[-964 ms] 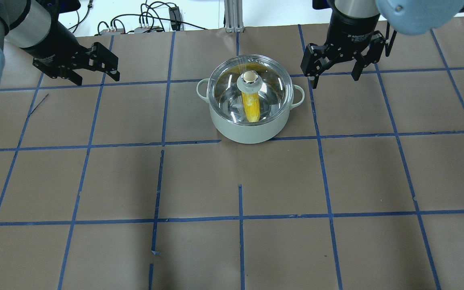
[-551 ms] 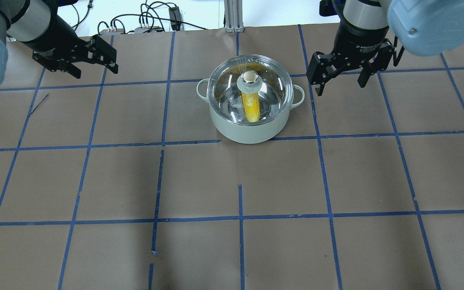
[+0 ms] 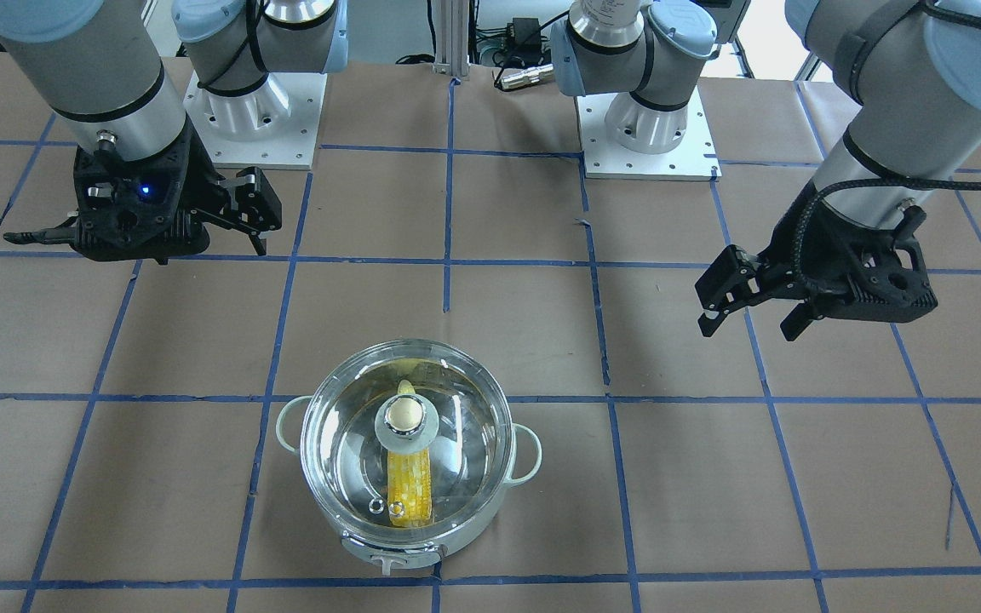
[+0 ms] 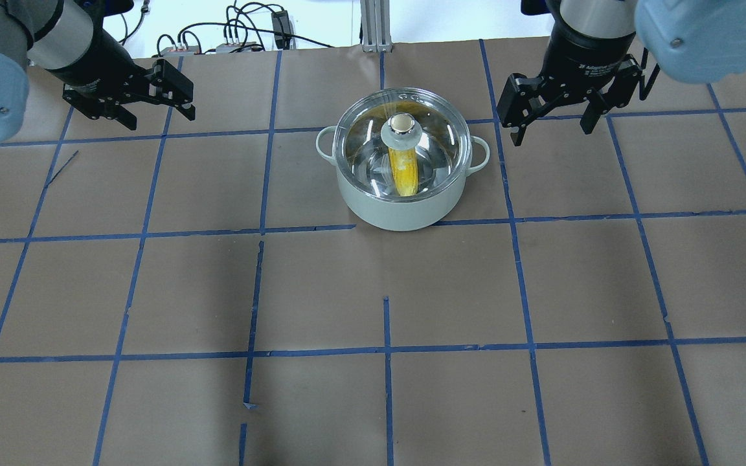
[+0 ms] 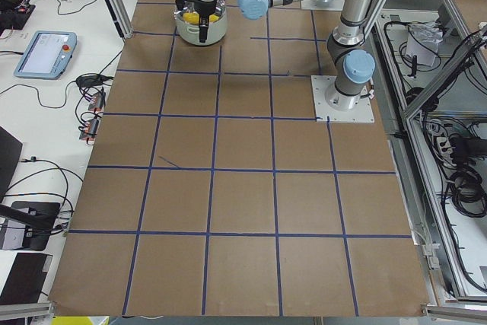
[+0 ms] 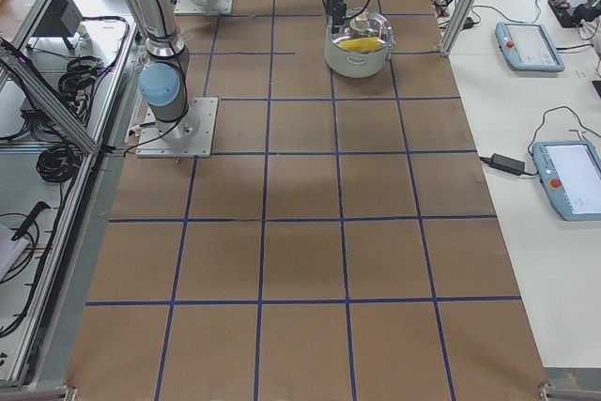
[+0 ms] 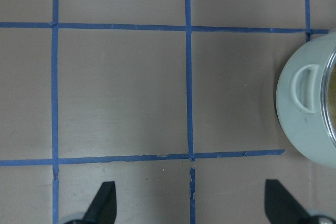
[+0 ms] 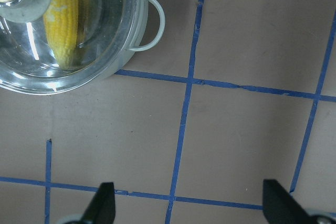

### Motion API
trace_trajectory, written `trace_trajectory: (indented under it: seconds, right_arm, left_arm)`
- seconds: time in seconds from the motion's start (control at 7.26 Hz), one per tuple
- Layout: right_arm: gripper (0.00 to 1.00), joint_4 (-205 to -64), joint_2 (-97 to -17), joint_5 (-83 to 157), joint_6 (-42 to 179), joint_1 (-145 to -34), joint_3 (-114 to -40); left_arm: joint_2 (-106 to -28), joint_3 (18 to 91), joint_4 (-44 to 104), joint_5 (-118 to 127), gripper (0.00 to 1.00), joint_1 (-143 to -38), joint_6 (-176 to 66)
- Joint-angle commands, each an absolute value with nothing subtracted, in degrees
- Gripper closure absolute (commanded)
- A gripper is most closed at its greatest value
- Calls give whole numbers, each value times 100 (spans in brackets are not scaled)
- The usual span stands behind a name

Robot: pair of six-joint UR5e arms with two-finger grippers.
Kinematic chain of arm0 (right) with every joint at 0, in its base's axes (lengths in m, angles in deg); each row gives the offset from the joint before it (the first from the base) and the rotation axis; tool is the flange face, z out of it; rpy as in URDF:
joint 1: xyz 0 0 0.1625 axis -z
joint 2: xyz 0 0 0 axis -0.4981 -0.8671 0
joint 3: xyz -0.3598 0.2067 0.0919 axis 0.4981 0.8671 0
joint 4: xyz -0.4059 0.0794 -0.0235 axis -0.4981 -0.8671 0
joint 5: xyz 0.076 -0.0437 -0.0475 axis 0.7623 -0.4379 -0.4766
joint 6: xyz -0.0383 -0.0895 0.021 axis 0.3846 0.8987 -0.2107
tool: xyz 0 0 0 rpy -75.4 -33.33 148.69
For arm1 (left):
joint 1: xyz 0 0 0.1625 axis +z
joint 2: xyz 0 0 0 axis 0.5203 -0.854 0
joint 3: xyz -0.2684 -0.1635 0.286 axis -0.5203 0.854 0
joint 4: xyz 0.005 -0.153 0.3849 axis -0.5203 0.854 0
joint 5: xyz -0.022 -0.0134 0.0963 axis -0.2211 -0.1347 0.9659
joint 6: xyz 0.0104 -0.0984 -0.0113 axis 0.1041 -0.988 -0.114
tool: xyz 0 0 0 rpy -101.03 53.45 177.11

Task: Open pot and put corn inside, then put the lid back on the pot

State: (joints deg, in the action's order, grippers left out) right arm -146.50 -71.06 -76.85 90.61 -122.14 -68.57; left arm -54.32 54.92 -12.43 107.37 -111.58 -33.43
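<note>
Resting closed: the round mint-green steel-lined pot (image 4: 402, 210) sits on the brown-papered bench (image 4: 373, 401) under its clear domed glass lid (image 4: 441, 145).
Inside lies the yellow corn cob (image 4: 404, 171). The left end effector (image 4: 161, 120) at ten o'clock and the right end effector (image 4: 552, 133) at two o'clock hang spread and empty; a careless arm sweep could knock the lid askew.

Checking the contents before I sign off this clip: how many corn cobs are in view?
1. The corn lies inside the pot, under the seated glass lid and visible through it. No second cob shows in any view.
</note>
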Motion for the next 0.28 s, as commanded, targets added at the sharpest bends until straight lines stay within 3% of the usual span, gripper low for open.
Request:
trace_trajectory:
  seconds: [0.0, 0.14]
  right_arm:
    - [0, -14643, -7127, -7692, 9052, -12207, -6853]
    - [0, -14643, -7144, -7693, 9052, -12207, -6862]
  left_arm:
    - [-5333, 5592, -1207, 10750, 0, -11195, -3383]
    - [-5393, 5584, -1137, 11203, 0, -11221, -3401]
